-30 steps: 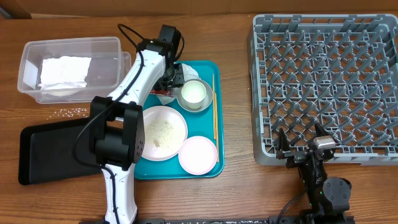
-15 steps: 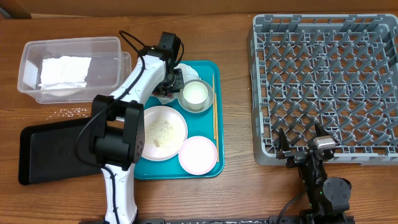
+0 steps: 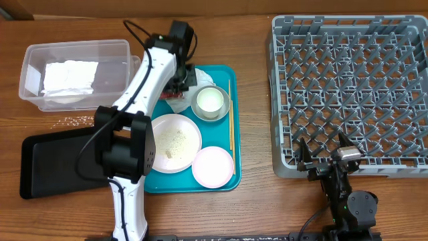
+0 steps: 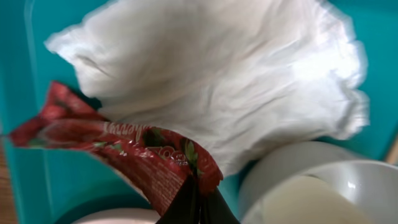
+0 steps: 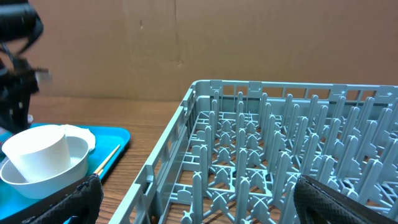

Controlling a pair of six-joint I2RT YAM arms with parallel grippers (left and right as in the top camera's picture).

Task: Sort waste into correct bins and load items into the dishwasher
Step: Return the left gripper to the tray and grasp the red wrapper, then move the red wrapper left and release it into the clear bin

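Observation:
My left gripper (image 4: 196,186) is shut on the small red packet wrapper (image 4: 143,155), pinching its edge over the teal tray. The crumpled white napkin (image 4: 217,74) lies just beyond it. In the overhead view the left gripper (image 3: 180,85) sits at the tray's far left corner beside the white cup (image 3: 208,100), which stands in the bowl (image 3: 223,110). The large plate (image 3: 175,142) carries pale crumbs; the small plate (image 3: 212,166) and chopsticks (image 3: 231,114) lie on the tray too. My right gripper (image 3: 328,155) stands open at the grey dish rack (image 3: 348,87).
A clear tub (image 3: 27,73) at the far left holds a white napkin (image 3: 70,75). The flat black tray (image 3: 60,164) lies in front of it. Loose crumbs (image 3: 77,120) dot the table between them. The teal tray (image 3: 224,73) sits mid-table.
The left gripper's jaws have closed onto the red wrapper, and the left arm has risen slightly. The right arm has not moved.

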